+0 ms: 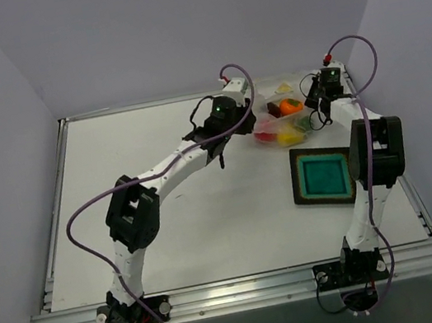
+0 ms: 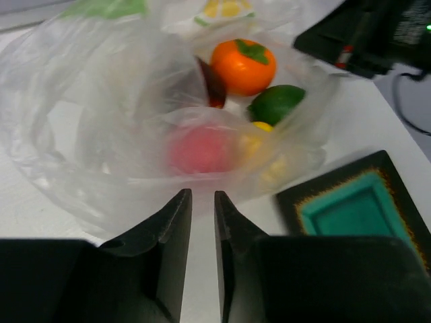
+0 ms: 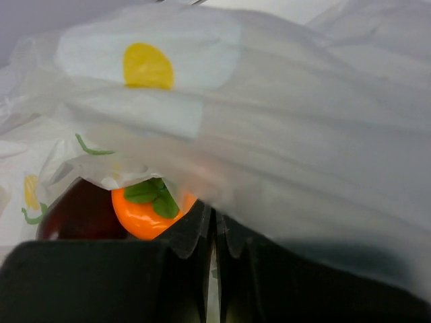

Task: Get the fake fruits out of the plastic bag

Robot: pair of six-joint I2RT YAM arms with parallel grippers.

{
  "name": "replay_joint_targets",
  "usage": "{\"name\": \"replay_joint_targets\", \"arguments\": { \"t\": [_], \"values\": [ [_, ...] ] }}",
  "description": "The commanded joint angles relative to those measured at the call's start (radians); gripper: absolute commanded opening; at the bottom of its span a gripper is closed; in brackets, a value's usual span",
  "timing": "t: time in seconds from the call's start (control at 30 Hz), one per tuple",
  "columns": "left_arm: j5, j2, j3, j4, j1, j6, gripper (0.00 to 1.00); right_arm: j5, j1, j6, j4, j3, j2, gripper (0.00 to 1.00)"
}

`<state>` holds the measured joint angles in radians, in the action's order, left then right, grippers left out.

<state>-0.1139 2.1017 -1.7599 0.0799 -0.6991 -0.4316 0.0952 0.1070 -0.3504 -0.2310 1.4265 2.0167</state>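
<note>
The plastic bag (image 1: 274,118) lies at the back right of the table, wrinkled and see-through, with the fake fruits inside. In the left wrist view I see an orange fruit (image 2: 243,65), a green one (image 2: 276,103), a dark red one (image 2: 214,84), and a red one (image 2: 199,149) and a yellow one (image 2: 259,138) blurred behind the film (image 2: 87,101). My left gripper (image 2: 203,196) stands at the bag's near edge, its jaws a narrow slit apart with only table between them. My right gripper (image 3: 214,215) is shut, with the bag's film (image 3: 289,134) draped over and caught at its tips, beside the orange fruit (image 3: 138,212).
A dark square tray (image 1: 297,180) with a teal inside sits on the table in front of the bag, near the right arm. Its corner (image 2: 377,168) shows to the right of my left fingers. The right arm's wrist (image 2: 377,33) sits just to the right of the bag.
</note>
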Motion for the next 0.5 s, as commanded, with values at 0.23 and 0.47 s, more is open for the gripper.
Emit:
{"name": "replay_joint_targets", "arguments": {
  "t": [0.23,0.47],
  "values": [
    [0.295,0.16,-0.518,-0.337,-0.103,0.116,0.35,0.041,-0.043,-0.028,-0.091,-0.086,-0.055,0.0],
    [0.431,0.48,-0.985,-0.526,-0.097,0.129,0.08,0.07,-0.044,-0.038,-0.103,-0.098,-0.078,0.0]
  ]
}}
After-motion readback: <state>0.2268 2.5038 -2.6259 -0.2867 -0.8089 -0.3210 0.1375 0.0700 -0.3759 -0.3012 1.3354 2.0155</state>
